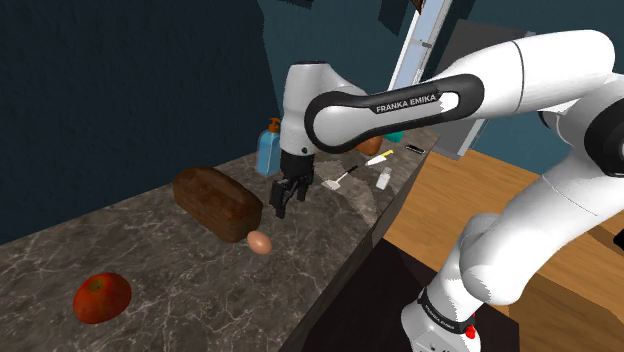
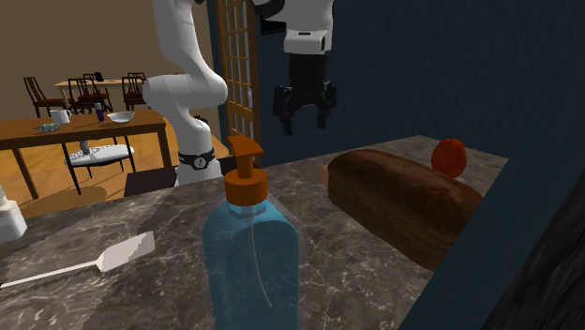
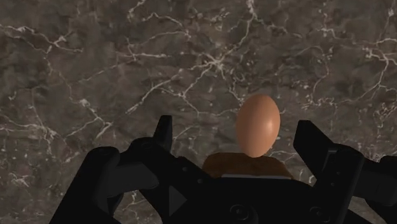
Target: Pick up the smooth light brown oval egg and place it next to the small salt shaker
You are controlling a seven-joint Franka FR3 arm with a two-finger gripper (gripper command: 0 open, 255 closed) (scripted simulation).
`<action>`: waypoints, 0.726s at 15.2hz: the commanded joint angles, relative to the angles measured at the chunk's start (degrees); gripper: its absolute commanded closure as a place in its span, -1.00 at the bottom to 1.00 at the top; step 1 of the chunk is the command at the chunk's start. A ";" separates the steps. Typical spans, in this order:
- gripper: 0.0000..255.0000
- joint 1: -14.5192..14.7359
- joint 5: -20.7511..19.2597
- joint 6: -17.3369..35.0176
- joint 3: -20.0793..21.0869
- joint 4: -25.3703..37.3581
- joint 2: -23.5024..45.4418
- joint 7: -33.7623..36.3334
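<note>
The egg (image 1: 260, 242) lies on its side on the marble table (image 1: 180, 275), just beside the near end of the dark bread loaf (image 1: 217, 202). I judge that the loaf keeps it from rolling that way. In the wrist view the egg (image 3: 257, 125) sits below me, in line with the gap between my jaws but nearer one finger, and untouched.

My jaws stand wide apart, because I have not yet gone down for the grasp. I would centre over the egg first.

The small white shaker (image 1: 384, 179), which I take for the salt, stands well apart toward the shoulder view's right, near the table's edge and beside a white spatula (image 1: 342, 180). Farther back is a blue soap bottle (image 1: 268, 148). A tomato (image 1: 101, 297) lies near, at the shoulder view's left.

My arm reaches up from the stand and runs level toward the shoulder view's left. The wrist is turned straight down, so the hand hangs above the table, a little beyond the egg.
</note>
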 commanded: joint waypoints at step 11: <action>-1.00 2.08 -5.97 9.77 3.47 6.39 17.97 7.76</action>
